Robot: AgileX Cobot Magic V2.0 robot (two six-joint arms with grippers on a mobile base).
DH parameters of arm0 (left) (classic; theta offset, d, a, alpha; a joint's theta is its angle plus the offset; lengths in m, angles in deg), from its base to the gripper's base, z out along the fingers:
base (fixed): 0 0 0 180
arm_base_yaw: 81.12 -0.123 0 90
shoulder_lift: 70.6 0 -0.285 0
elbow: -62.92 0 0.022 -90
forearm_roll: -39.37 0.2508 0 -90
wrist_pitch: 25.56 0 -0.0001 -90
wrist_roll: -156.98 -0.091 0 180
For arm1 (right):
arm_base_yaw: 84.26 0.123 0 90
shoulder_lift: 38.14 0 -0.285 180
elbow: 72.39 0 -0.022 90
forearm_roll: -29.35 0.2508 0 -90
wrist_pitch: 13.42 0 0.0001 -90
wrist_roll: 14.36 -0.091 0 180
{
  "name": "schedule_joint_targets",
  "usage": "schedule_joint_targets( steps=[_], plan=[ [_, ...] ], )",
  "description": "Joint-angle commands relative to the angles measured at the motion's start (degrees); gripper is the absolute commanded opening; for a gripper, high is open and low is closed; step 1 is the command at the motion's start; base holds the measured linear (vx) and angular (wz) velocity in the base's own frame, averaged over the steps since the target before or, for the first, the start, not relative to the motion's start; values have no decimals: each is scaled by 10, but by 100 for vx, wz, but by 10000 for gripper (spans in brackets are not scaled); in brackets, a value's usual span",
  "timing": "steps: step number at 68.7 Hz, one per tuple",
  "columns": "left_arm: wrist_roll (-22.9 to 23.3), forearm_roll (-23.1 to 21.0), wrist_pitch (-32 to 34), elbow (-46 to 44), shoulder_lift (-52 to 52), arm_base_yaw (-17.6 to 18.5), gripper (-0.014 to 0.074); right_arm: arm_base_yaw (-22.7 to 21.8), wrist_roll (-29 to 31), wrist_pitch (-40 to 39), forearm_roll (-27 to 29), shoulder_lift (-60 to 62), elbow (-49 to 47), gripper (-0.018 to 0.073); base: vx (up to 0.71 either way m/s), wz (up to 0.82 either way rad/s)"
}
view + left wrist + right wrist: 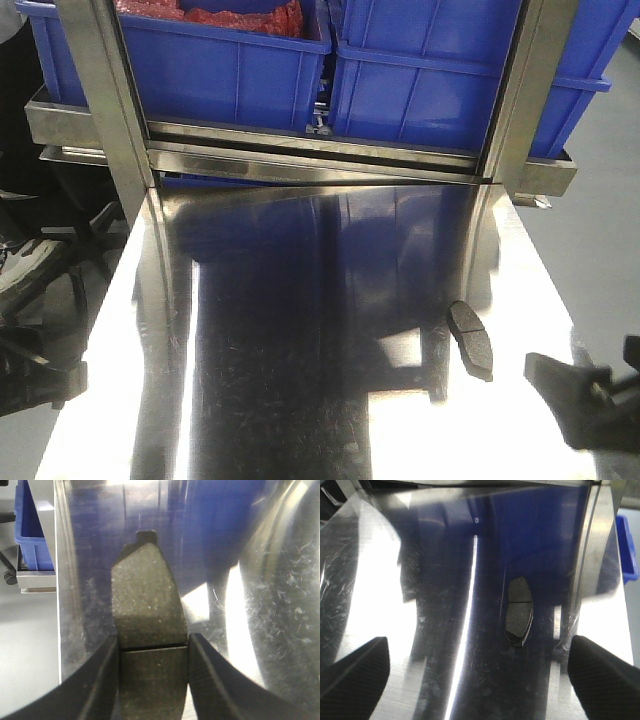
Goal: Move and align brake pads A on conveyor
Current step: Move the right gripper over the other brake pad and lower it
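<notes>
Left wrist-mounted view, nearest first: the left gripper is clamped on one held brake pad. Its two black fingers press the pad's long sides right at the centre groove. The pad runs away from the camera over the steel table, with a small tab at its far end; whether it rests on the steel or sits just off it I cannot tell. In the right wrist view the right gripper is spread wide and grasps nothing, its two fingertips at the lower corners. A loose brake pad lies flat on the table ahead of them, nearer the right finger and apart from both. That makes two pads counted. The front view shows only the loose one, toward the table's right edge, with a dark part of the right gripper near it at the lower right. At the far end stand two steel uprights, and behind them two blue bins sit on a steel shelf, the left one holding something red.
</notes>
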Motion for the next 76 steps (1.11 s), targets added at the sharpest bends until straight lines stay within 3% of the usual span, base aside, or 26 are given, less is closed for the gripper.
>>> schedule_joint_targets(
  steps=[1,19,30,42,52,62,76],
  plan=[
    [0,4,45,-15,-7,-1,2,-2,-17,-10,-9,-70,-69,666,0,0],
    [0,4,45,-15,-7,-1,2,-3,-84,82,-73,-278,-209,661,0,0],
    [0,4,45,-15,-7,-1,2,-3,-103,94,-121,-371,-262,658,0,0],
    [0,4,45,-15,-7,-1,2,-55,-100,107,-109,-460,-303,652,0,0],
    [0,4,45,-15,-7,-1,2,-102,-25,109,-66,-499,-318,640,0,0],
    [0,4,45,-15,-7,-1,2,-99,46,111,-29,-522,-318,608,0,0],
    [0,4,45,-15,-7,-1,2,-99,74,99,13,-569,-318,577,0,0]
  ],
)
